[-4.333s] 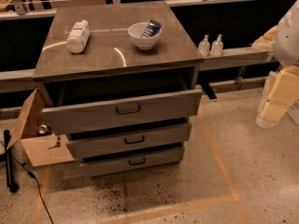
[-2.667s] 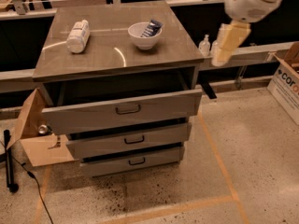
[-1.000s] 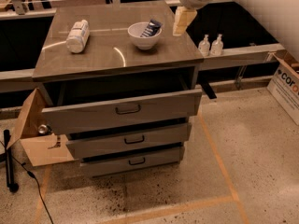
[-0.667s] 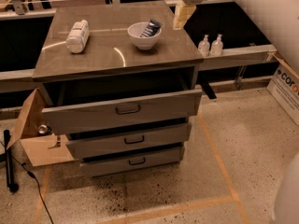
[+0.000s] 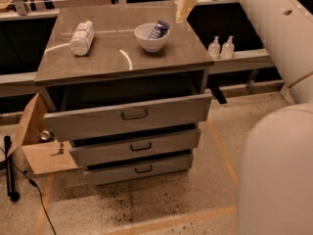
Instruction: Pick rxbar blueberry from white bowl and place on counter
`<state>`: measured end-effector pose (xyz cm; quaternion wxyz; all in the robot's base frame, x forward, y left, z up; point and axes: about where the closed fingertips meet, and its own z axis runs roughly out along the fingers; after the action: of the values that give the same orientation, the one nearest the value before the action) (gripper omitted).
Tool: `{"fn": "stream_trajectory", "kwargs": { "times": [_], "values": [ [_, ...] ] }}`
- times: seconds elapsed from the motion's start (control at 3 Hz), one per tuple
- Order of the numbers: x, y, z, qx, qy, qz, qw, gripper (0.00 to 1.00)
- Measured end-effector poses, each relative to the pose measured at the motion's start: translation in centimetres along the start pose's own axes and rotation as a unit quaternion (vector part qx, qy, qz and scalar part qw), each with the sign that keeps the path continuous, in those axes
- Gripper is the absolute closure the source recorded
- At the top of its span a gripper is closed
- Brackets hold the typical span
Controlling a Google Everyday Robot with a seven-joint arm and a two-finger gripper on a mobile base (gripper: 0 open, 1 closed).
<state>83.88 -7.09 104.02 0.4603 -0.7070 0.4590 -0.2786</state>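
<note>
The rxbar blueberry [image 5: 158, 30], in a dark navy wrapper, leans inside the white bowl [image 5: 151, 39] with its top end sticking up over the bowl's right rim. The bowl stands on the counter [image 5: 122, 53], toward its back right. My gripper [image 5: 183, 9] hangs above the counter's back right corner, just up and to the right of the bowl, apart from the bar. My arm [image 5: 274, 28] stretches from the right side of the view to it.
A white bottle [image 5: 81, 37] lies on its side at the counter's back left. The top drawer [image 5: 132, 114] is pulled open. Two small clear bottles [image 5: 221, 47] stand on a grey ledge to the right. An open cardboard box [image 5: 36, 141] sits on the floor at left.
My gripper has come in from the right of the cabinet, up and leftward, to hang by the bowl's right side. The bowl, bar and bottle have not moved.
</note>
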Motion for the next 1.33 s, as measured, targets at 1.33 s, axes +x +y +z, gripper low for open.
{"fn": "stream_trajectory", "kwargs": {
  "times": [1.33],
  "values": [
    [-4.7,-0.8,9.2,0.032,-0.007,0.026,0.9991,0.0]
  ]
}}
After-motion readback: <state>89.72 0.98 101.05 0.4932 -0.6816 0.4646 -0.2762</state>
